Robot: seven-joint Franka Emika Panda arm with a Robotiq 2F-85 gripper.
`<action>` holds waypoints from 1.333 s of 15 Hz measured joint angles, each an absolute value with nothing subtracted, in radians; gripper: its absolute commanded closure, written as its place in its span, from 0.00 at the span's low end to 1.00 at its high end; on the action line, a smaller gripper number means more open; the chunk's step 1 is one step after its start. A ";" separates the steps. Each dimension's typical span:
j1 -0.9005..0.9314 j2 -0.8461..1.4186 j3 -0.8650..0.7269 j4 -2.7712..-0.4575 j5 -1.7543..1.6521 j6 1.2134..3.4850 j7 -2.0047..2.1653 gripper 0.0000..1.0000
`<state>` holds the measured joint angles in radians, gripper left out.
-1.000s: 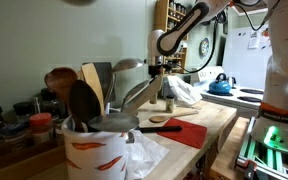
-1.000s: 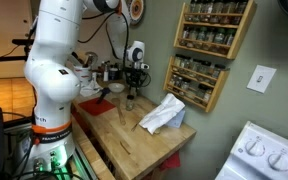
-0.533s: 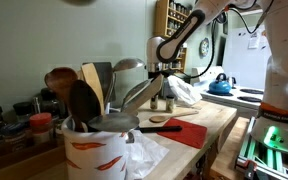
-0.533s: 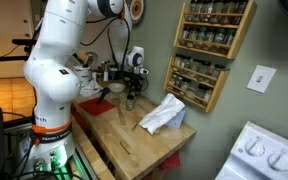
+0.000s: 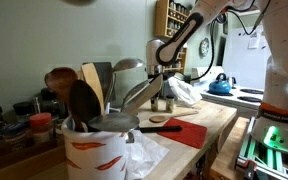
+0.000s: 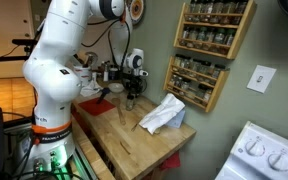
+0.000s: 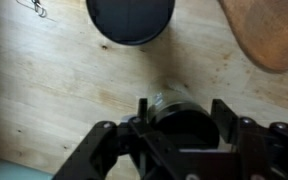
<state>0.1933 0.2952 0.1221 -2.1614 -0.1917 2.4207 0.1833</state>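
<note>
When read from the left in an exterior view, begins with a full crock (image 5: 94, 150) at the near corner of the counter (image 5: 222, 122), blurred against the lens. Moving right, meets the gripper (image 5: 163, 90) hanging plumb near the back edge, low over a small jar (image 5: 162, 103) standing upright on the wood. Past these, finds a white cloth (image 5: 187, 92) heaped toward the wall and a spoon (image 5: 164, 121) lying just behind a red mat (image 5: 191, 133) nearer the front edge. From the wrist, again left to right: shows a black lid (image 7: 130, 18) at the top, perhaps another jar's; then the jar (image 7: 180, 125), dark-topped, framed by the gripper (image 7: 182, 106); then the bowl of the spoon (image 7: 266, 35) in the upper right corner, well clear. Holds the jaws apart, one finger (image 7: 142, 108) to each side of the jar and close against it; cannot tell contact with the glass for certain. Reads, as a judgement, as the very point of release: lowered about the jar, neither lifting it nor drawn off, with the jaws opening to let it go. Calls next for a strictly vertical move with the jar kept centred: no sideways drift toward the black lid just beyond and no tilt.
</note>
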 measured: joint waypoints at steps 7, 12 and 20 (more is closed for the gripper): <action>0.165 0.214 0.110 -2.172 -0.170 2.421 0.130 0.00; 0.097 0.076 0.105 -2.296 -0.131 2.446 -0.169 0.00; 0.070 0.023 0.095 -2.358 -0.075 2.495 -0.334 0.00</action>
